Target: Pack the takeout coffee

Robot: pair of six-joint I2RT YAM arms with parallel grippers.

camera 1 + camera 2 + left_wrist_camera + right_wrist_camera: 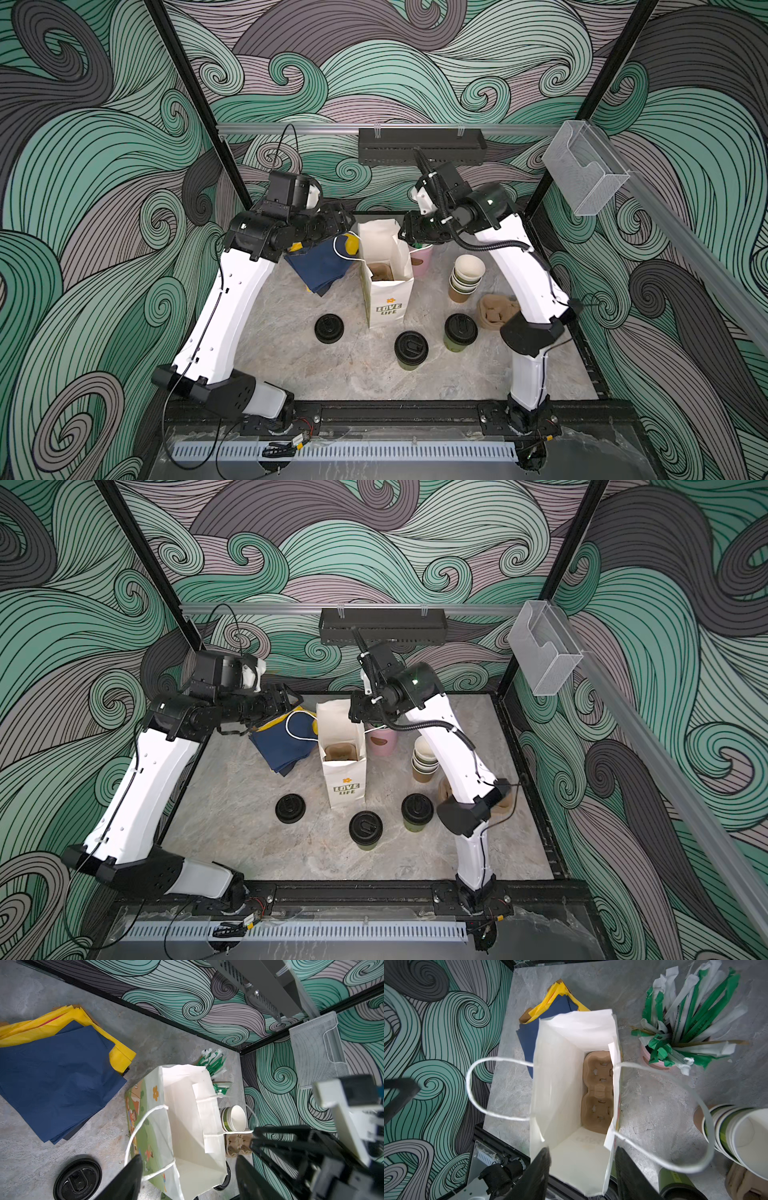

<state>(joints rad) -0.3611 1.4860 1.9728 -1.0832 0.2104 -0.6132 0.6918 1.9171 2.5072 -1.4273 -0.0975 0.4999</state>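
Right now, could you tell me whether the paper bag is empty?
Not empty: the paper bag shows a brown cup carrier lying at its bottom.

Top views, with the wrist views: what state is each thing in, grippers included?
paper bag: upright, mouth open.
cup carrier: in the bag's bottom, empty.
front lidded cup: upright, lid on, outside the bag.
right lidded cup: upright, lid on, outside the bag.
loose lid: flat on the table.
cup stack: nested, lidless.
left gripper: open, empty.
right gripper: open, empty, above the bag's mouth.
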